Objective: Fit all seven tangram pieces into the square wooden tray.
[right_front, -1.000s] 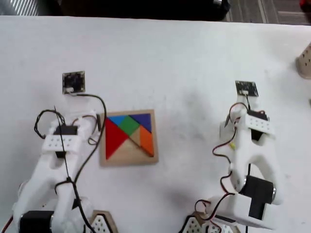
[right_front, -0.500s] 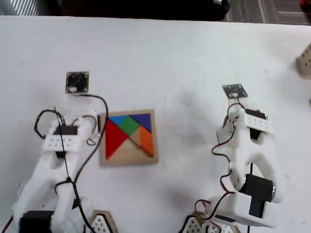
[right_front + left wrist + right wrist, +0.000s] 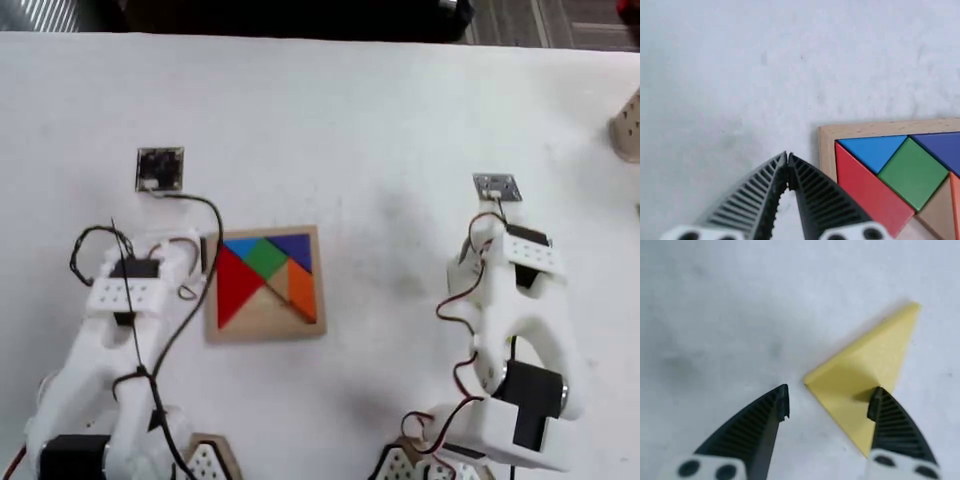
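Jaws of right gripper (image 3: 831, 392) spread but off-centre on yellow triangle (image 3: 860, 365). Closing here likely clips one corner, and the piece pivots or skids on table (image 3: 715, 300).
One jaw overlaps the triangle's face, the other is over bare table just beside its corner; most of the piece lies outside the gap. Left gripper (image 3: 788, 156) pressed together, empty, near tray (image 3: 826, 145) corner.

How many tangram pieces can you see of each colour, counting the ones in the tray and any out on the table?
red piece: 1
light blue piece: 1
green piece: 1
dark blue piece: 1
orange piece: 1
yellow piece: 1
beige piece: 1
Total: 7
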You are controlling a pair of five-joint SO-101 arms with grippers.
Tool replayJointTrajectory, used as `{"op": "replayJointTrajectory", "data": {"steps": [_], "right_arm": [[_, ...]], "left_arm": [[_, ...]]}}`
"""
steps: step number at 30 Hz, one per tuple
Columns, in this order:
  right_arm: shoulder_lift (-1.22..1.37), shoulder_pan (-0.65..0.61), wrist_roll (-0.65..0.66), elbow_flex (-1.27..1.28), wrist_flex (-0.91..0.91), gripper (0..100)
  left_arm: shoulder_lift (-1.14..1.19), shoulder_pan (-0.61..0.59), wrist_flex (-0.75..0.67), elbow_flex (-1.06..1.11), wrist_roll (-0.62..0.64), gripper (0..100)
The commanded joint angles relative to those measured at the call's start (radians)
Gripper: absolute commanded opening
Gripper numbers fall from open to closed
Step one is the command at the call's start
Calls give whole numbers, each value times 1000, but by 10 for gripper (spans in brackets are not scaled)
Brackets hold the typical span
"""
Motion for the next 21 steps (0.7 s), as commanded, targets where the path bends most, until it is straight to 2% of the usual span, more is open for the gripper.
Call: {"op": "replayJointTrajectory", "data": {"steps": [1, 10, 13, 21], "right_arm": [[-38, 21, -17, 2, 19, 258], [-139, 27, -44, 71, -28, 256], [-105, 28, -44, 84, -74, 256], [33, 47, -48, -34, 16, 256]], "left_arm": [[1, 1, -25, -34, -14, 24], [1, 1, -25, -34, -14, 24], [1, 1, -25, -34, -14, 24], [1, 1, -18, -34, -14, 24]]}}
